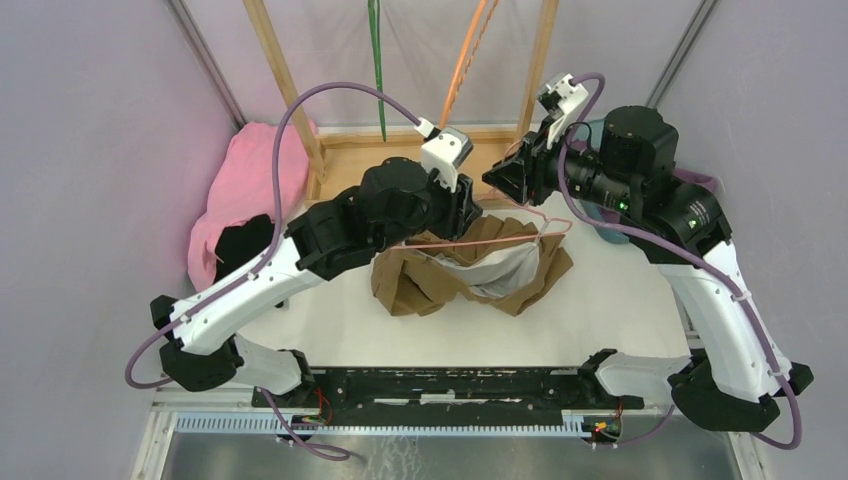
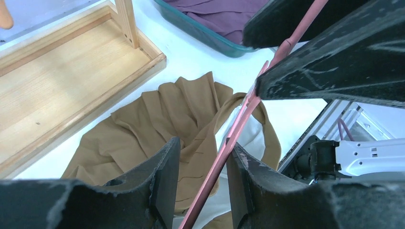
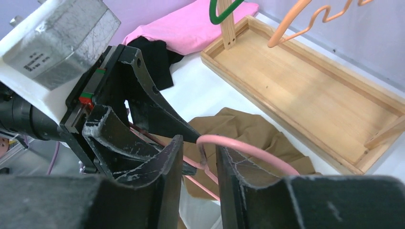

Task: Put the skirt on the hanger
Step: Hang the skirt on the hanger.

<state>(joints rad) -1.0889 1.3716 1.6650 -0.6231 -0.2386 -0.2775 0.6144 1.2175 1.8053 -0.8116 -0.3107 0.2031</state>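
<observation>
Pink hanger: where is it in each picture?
Top external: the pink hanger lies in the middle, across the brown skirt.
Left wrist: the pink hanger slants from bottom centre to top right.
Right wrist: only its curved hook shows, low in the centre.
Shared landmark: the brown skirt, behind the hanger in all three.

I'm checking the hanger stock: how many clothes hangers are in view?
3. A green hanger and an orange hanger hang at the wooden rack at the back; a pink hanger is over the brown skirt. Others may be hidden.
</observation>
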